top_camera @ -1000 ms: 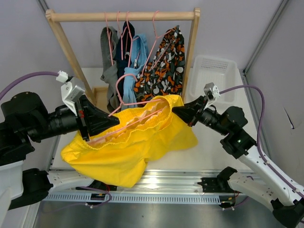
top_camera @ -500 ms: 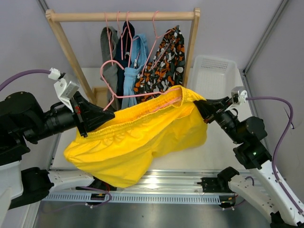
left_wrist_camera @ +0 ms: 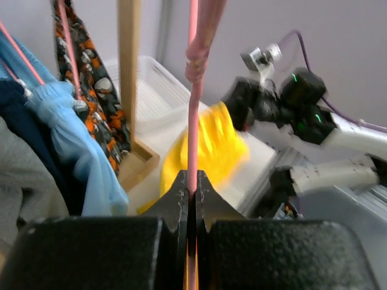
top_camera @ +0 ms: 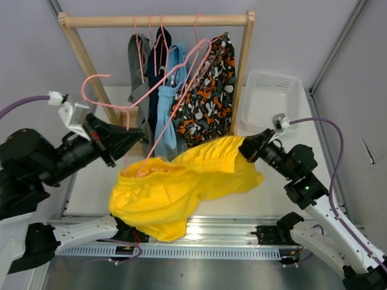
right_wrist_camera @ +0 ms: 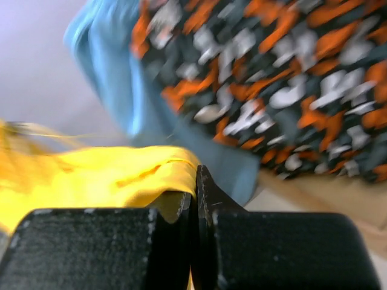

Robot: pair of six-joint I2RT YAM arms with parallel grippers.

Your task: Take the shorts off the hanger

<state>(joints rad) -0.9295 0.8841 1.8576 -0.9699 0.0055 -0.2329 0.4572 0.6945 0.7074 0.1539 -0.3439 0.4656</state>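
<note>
Yellow shorts [top_camera: 181, 181], pink hanger [left_wrist_camera: 192, 121], black-orange-white patterned garment [top_camera: 208, 99], pale blue garment [top_camera: 166, 130], white basket [top_camera: 272, 103]

Bright, even light, soft shadows.
Right wrist view blurred: shorts [right_wrist_camera: 91, 175] and patterned garment [right_wrist_camera: 290, 78] smeared; top view sharp.

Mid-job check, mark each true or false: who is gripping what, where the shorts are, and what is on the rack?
1. The left tool is shut on the pink wire hanger. True.
2. The right tool is open and clear of the yellow fabric shorts. False: it is shut on an edge of the shorts.
3. The yellow shorts lie inside the white plastic basket. False: they hang outside it, from the right tool.
4. An orange, black and white patterned garment hangs on the wooden rack. True.
</note>
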